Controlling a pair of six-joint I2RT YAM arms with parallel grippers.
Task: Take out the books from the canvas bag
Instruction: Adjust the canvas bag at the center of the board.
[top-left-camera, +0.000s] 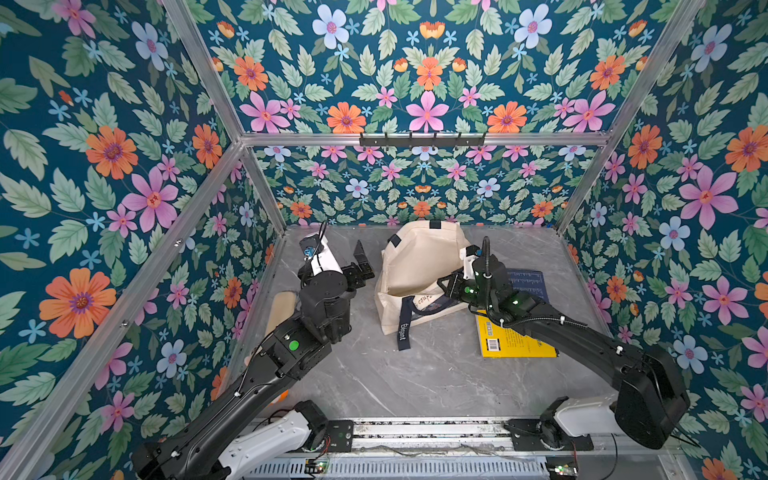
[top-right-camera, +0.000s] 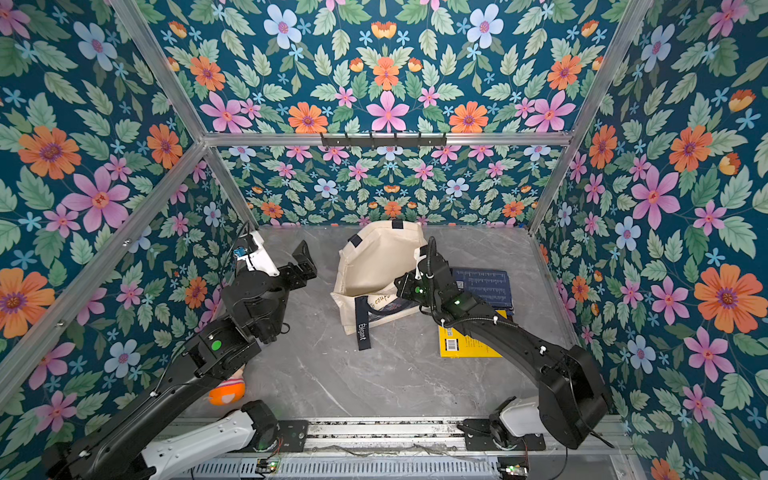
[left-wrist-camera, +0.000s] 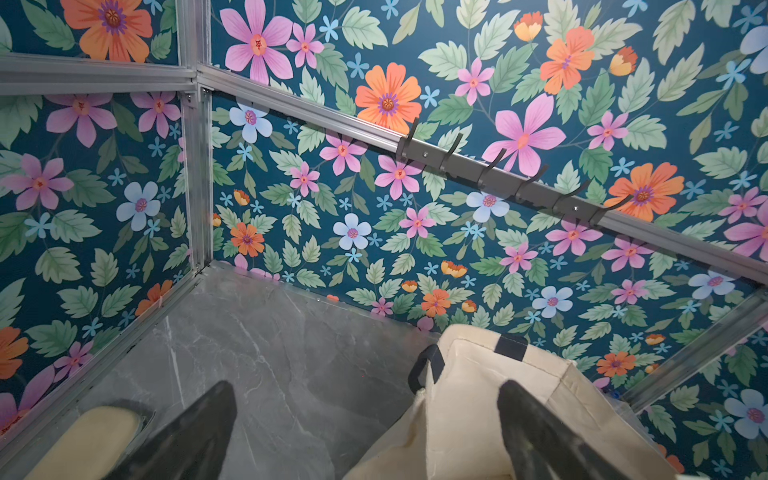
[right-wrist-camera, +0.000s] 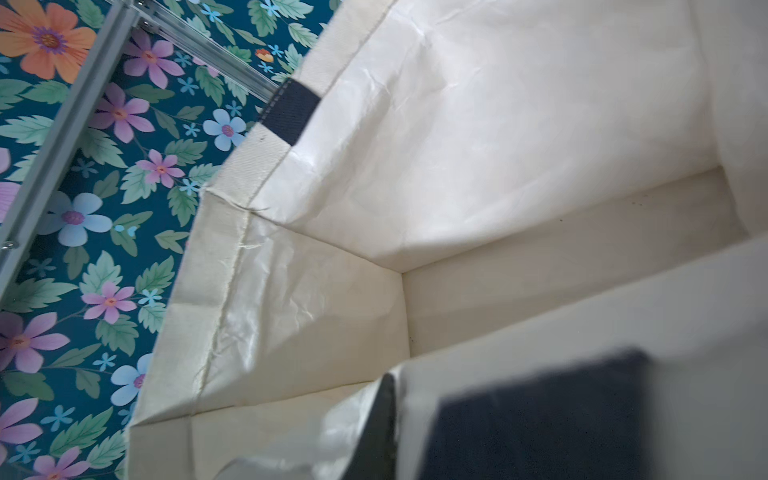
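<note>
The cream canvas bag (top-left-camera: 415, 257) (top-right-camera: 374, 257) stands upright at the back middle of the table, its mouth facing up. A dark blue book (top-left-camera: 530, 284) (top-right-camera: 486, 284) and a yellow book (top-left-camera: 511, 345) (top-right-camera: 465, 347) lie flat to its right, partly under my right arm. My right gripper (top-left-camera: 446, 286) (top-right-camera: 401, 284) is at the bag's mouth rim. In the right wrist view one finger (right-wrist-camera: 384, 419) lies against the rim fabric and the other is hidden. The bag's inside (right-wrist-camera: 498, 124) shows only pale lining. My left gripper (top-left-camera: 362, 264) (left-wrist-camera: 365, 390) stands open just left of the bag (left-wrist-camera: 478, 395).
The bag's navy strap (top-left-camera: 405, 328) trails forward over the grey table. A cream padded object (top-left-camera: 282, 307) (left-wrist-camera: 104, 428) leans at the left wall, and an orange toy (top-right-camera: 226, 392) sits under my left arm. A hook rail (top-left-camera: 422, 141) runs along the back wall.
</note>
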